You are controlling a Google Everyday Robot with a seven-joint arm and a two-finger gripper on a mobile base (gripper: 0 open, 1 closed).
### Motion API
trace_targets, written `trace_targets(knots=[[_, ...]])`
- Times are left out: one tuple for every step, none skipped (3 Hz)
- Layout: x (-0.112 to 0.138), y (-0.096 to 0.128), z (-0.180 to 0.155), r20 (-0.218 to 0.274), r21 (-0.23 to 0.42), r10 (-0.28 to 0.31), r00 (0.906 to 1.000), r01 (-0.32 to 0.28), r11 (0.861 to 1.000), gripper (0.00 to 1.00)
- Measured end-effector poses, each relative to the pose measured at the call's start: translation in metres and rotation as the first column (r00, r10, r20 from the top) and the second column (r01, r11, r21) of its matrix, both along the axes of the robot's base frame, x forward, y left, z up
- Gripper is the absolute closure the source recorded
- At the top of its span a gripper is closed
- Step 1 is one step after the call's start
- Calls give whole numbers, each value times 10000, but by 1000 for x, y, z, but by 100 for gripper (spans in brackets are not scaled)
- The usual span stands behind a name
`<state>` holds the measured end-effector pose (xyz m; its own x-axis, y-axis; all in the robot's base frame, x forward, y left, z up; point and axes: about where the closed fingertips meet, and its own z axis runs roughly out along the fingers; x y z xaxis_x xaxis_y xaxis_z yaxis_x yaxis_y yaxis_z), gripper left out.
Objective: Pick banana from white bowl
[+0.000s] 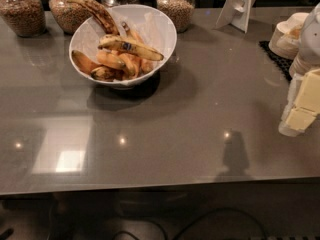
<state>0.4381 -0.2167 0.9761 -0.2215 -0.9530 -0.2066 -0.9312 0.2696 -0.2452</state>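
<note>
The white bowl (162, 26) stands on the grey counter at the back left. The banana (131, 47), long, yellow with brown spots and a small dark sticker, lies across the top of the fruit in the bowl. A blackened brown banana (98, 11) leans on the bowl's far rim. Shorter orange-yellow bananas (118, 62) lie under the long one. My gripper (303, 106), white with cream-yellow pads, hangs at the right edge of the view, far to the right of the bowl and well above the counter. It holds nothing that I can see.
Several glass jars of grain (20, 11) line the back edge behind the bowl. A white sign stand (239, 4) is at the back right. Stacked cream bowls (287, 34) sit on a black mat (274, 56) behind the gripper. The counter's front edge (160, 186) runs across below.
</note>
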Motion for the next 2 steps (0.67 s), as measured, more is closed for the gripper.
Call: trace_targets(knots=[[0, 0, 0, 2, 3, 1, 10000, -1, 10000, 0], [8, 9, 1, 311, 383, 145, 9994, -157, 9991, 0]])
